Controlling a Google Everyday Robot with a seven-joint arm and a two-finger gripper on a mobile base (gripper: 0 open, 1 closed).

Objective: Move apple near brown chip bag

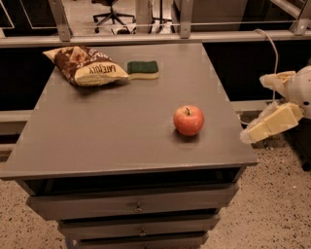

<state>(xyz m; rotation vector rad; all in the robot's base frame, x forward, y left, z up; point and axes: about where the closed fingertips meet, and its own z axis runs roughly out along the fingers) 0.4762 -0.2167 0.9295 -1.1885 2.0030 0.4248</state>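
Observation:
The apple (188, 120), round and red-orange with a short dark stem, sits on the grey cabinet top (112, 126) towards its right front. The brown chip bag (85, 65), crinkled with a cream-yellow lettered end, lies at the back left of the top. My gripper (253, 108) hangs in the air off the table's right edge, to the right of the apple and apart from it. Its cream fingers (272, 123) are spread open and hold nothing.
A flat green-and-yellow sponge (143, 68) lies just right of the chip bag. The cabinet has drawers (138, 206) below the top. A rail (146, 39) runs behind the table, with an office chair (111, 10) beyond. A cable (272, 48) hangs at the right.

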